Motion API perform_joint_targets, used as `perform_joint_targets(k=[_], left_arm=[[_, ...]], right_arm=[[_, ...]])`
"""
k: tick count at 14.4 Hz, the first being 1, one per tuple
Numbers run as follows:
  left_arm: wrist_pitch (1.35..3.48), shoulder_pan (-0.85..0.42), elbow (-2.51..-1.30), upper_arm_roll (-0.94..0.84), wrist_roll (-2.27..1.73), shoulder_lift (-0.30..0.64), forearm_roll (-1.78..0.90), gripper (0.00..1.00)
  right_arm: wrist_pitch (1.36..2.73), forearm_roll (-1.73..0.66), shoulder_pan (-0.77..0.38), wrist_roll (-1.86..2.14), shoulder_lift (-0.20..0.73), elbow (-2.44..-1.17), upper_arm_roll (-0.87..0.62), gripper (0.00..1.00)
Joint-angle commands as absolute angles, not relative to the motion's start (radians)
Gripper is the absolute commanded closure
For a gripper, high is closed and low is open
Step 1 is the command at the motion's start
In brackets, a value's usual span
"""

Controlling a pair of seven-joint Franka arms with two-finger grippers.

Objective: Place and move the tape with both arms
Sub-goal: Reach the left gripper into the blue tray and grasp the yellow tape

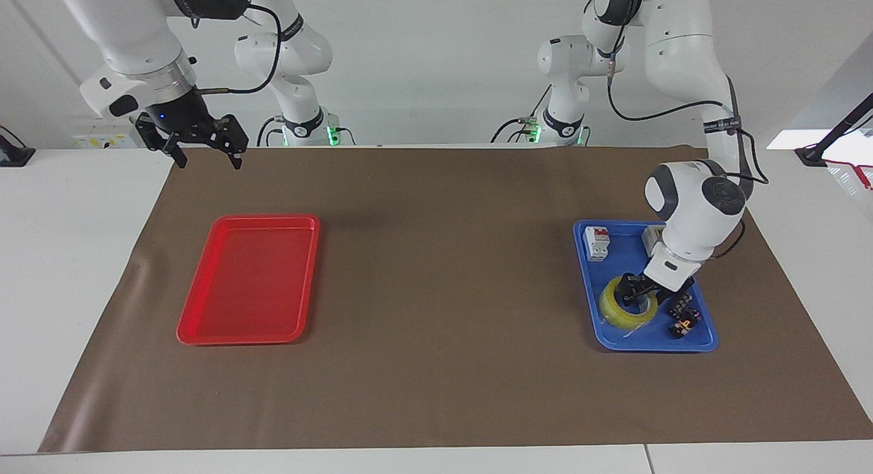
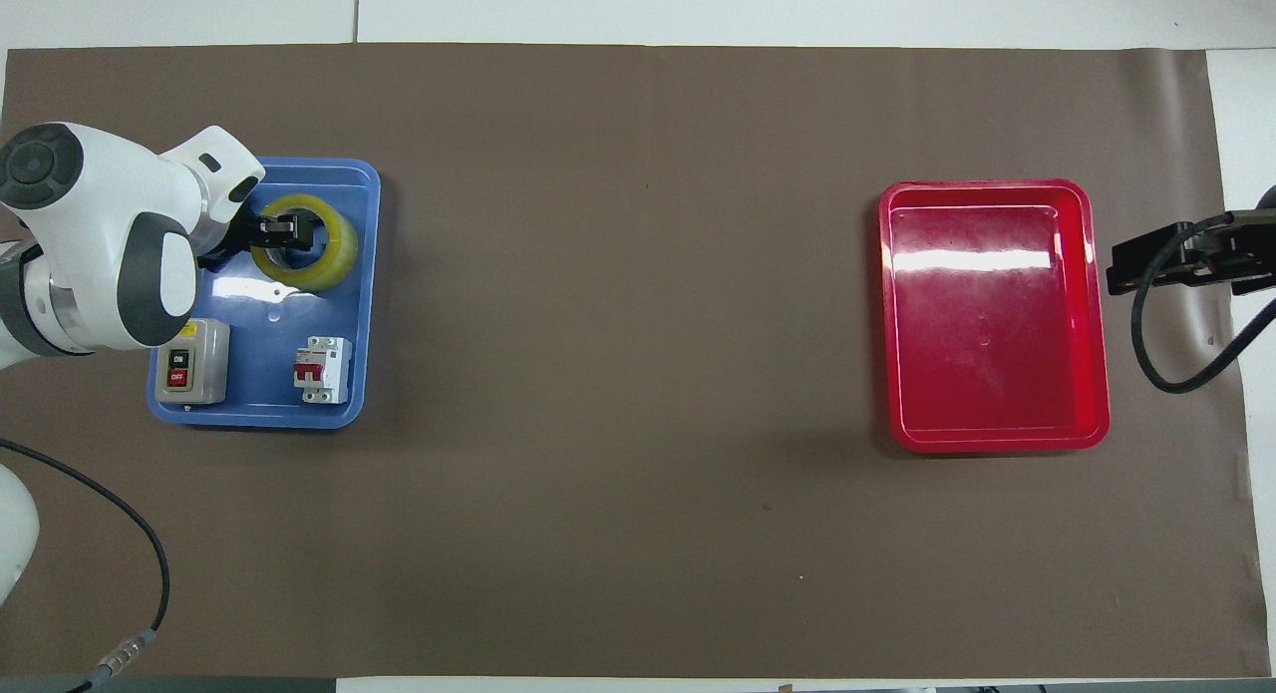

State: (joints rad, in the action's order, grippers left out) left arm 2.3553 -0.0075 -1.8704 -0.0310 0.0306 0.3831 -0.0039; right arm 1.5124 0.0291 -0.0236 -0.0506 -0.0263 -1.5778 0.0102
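Observation:
The tape (image 1: 616,312) (image 2: 336,259), a yellow translucent roll with a white core, lies flat in the blue tray (image 1: 706,342) (image 2: 370,294) at the left arm's end of the table. My left gripper (image 1: 640,295) (image 2: 284,229) is down on the roll, one finger inside the core and one outside, closing on the ring's wall on the side toward the arm's own end. My right gripper (image 1: 203,153) hangs open and empty, high over the mat's edge near the red tray (image 1: 310,219) (image 2: 997,444), and waits.
In the blue tray a grey switch box (image 1: 651,237) (image 2: 189,359) and a white breaker (image 1: 597,243) (image 2: 321,369) lie nearer the robots than the tape. A small black part (image 1: 684,317) lies beside the tape. The red tray holds nothing. A brown mat (image 1: 436,290) covers the table.

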Motion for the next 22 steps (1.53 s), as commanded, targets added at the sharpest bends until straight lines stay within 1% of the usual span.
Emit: perform_joint_targets(k=[1, 3, 8, 10, 12, 14, 16, 17, 20, 22], left_arm=[[2.384, -0.005, -1.893, -0.026, 0.034, 0.37, -0.009, 1.0], [2.364, -0.003, -1.893, -0.025, 0.032, 0.345, -0.009, 1.0], [2.186, -0.031, -1.884, -0.025, 0.011, 0.223, -0.009, 1.0], [2.11, -0.084, -1.885, -0.023, -0.05, 0.174, -0.009, 1.0], [2.074, -0.184, -1.891, -0.023, -0.16, 0.16, -0.009, 1.0], [2.092, -0.289, -1.894, -0.023, -0.323, 0.158, -0.008, 1.0], [2.135, -0.389, -1.894, -0.025, -0.438, 0.173, 0.049, 1.0], [2.166, -0.438, -1.891, -0.025, -0.51, 0.198, 0.079, 1.0], [2.238, -0.526, -1.872, -0.025, -0.655, 0.253, 0.091, 1.0], [2.24, -0.59, -1.81, -0.023, -0.73, 0.337, 0.122, 1.0]], right_arm=[[1.525, 0.015, -0.021, -0.04, -0.049, -1.606, 0.009, 0.0], [1.525, 0.015, -0.021, -0.04, -0.049, -1.606, 0.009, 0.0], [1.529, 0.015, -0.021, -0.041, -0.049, -1.606, 0.009, 0.0], [1.529, 0.015, -0.021, -0.04, -0.049, -1.606, 0.009, 0.0], [1.529, 0.015, -0.021, -0.04, -0.049, -1.606, 0.009, 0.0], [1.529, 0.015, -0.021, -0.04, -0.049, -1.606, 0.009, 0.0], [1.529, 0.015, -0.021, -0.04, -0.049, -1.606, 0.009, 0.0], [1.529, 0.015, -0.021, -0.04, -0.049, -1.606, 0.009, 0.0], [1.529, 0.015, -0.021, -0.037, -0.049, -1.606, 0.009, 0.0], [1.531, 0.015, -0.023, -0.037, -0.049, -1.606, 0.008, 0.0]])
